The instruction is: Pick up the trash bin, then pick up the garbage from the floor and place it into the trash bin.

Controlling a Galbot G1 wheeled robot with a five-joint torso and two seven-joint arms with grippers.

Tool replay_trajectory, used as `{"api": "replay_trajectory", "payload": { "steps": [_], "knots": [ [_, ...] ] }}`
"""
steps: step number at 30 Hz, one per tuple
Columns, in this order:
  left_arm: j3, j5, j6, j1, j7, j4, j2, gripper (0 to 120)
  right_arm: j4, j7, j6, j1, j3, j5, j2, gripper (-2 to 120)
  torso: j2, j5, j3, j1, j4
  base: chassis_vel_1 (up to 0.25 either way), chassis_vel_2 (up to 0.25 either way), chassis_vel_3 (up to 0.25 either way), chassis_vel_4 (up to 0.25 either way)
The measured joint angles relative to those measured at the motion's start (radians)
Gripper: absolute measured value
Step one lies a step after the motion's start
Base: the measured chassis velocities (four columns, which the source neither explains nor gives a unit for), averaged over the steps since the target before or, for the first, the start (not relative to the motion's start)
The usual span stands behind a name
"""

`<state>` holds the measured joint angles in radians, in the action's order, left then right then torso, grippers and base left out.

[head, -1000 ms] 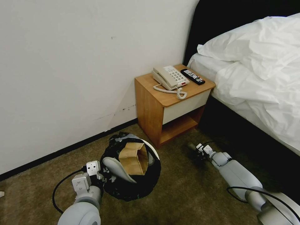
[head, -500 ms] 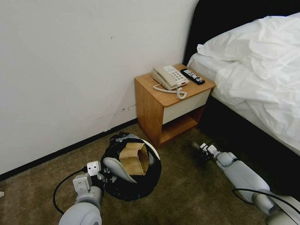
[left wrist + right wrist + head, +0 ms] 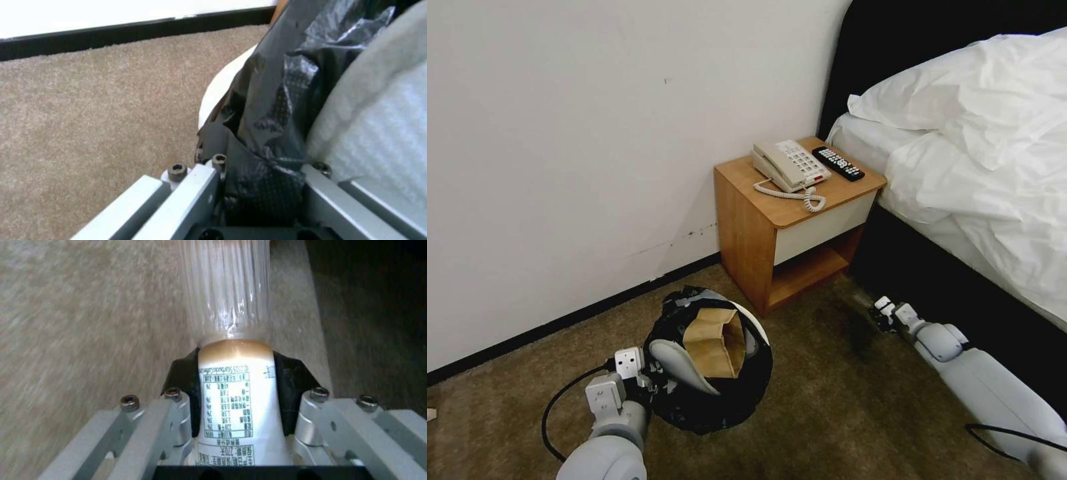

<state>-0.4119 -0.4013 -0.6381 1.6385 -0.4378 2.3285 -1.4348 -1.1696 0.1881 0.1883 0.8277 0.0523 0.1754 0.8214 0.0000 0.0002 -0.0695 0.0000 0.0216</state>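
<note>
My left gripper (image 3: 262, 186) clamps the black-lined round white bin (image 3: 710, 363) with a brown paper bag (image 3: 715, 341) already inside, my right gripper (image 3: 240, 386) grips a clear plastic bottle (image 3: 236, 373) not yet binned.

Black-lined white trash bin (image 3: 710, 363); brown paper bag (image 3: 714, 341); olive carpet (image 3: 827, 413).

Brown carpet floor (image 3: 827, 413) fills lower frame. Wooden nightstand (image 3: 787, 233) stands on it at center; its top holds phone (image 3: 787, 165) & remote (image 3: 838, 163).
</note>
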Motion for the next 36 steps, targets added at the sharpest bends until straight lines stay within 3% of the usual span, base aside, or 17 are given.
{"api": "replay_trajectory", "payload": {
  "steps": [11, 16, 21, 23, 25, 26, 36],
  "knots": [
    [0.008, -0.011, 0.000, 0.036, 0.002, 0.017, 0.024, 0, -0.301, -0.048, -0.001, 0.265, 0.206, 0.076, -0.168, 30, 0.000, -0.0001, 0.000, 0.000, -0.0002, 0.000, 0.000, 0.000, 0.000],
    [0.026, -0.111, -0.037, 0.060, -0.067, 0.053, 0.070, 0, -0.502, -0.085, -0.004, 0.445, 0.366, 0.136, -0.229, 30, 0.000, -0.0002, 0.000, 0.000, 0.0001, 0.000, 0.000, 0.000, 0.000],
    [0.029, -0.185, -0.059, 0.063, -0.137, 0.076, 0.108, 0, -0.624, -0.109, -0.007, 0.514, 0.431, 0.178, -0.236, 30, 0.000, -0.0002, 0.000, 0.000, -0.0004, 0.000, 0.000, 0.000, 0.000],
    [0.032, -0.261, -0.072, 0.059, -0.195, 0.095, 0.138, 0, -0.696, -0.124, -0.007, 0.552, 0.471, 0.226, -0.245, 30, 0.000, -0.0003, 0.000, 0.000, -0.0002, 0.000, 0.000, 0.000, 0.000],
    [0.032, -0.280, -0.074, 0.058, -0.207, 0.099, 0.145, 0, -0.709, -0.126, -0.007, 0.559, 0.480, 0.236, -0.247, 30, 0.000, -0.0002, 0.000, 0.000, -0.0001, 0.000, 0.000, 0.000, 0.000],
    [0.032, -0.324, -0.077, 0.054, -0.234, 0.108, 0.168, 0, -0.754, -0.137, -0.007, 0.583, 0.507, 0.271, -0.255, 30, 0.000, -0.0003, 0.000, 0.000, 0.0002, 0.000, 0.000, 0.000, 0.000],
    [0.055, -0.428, -0.086, -0.004, -0.292, 0.104, 0.234, 0, -0.916, -0.171, -0.020, 0.637, 0.594, 0.353, -0.275, 29, 0.000, -0.0003, 0.000, 0.000, 0.0000, 0.000, 0.000, 0.000, 0.000]
  ]
}}
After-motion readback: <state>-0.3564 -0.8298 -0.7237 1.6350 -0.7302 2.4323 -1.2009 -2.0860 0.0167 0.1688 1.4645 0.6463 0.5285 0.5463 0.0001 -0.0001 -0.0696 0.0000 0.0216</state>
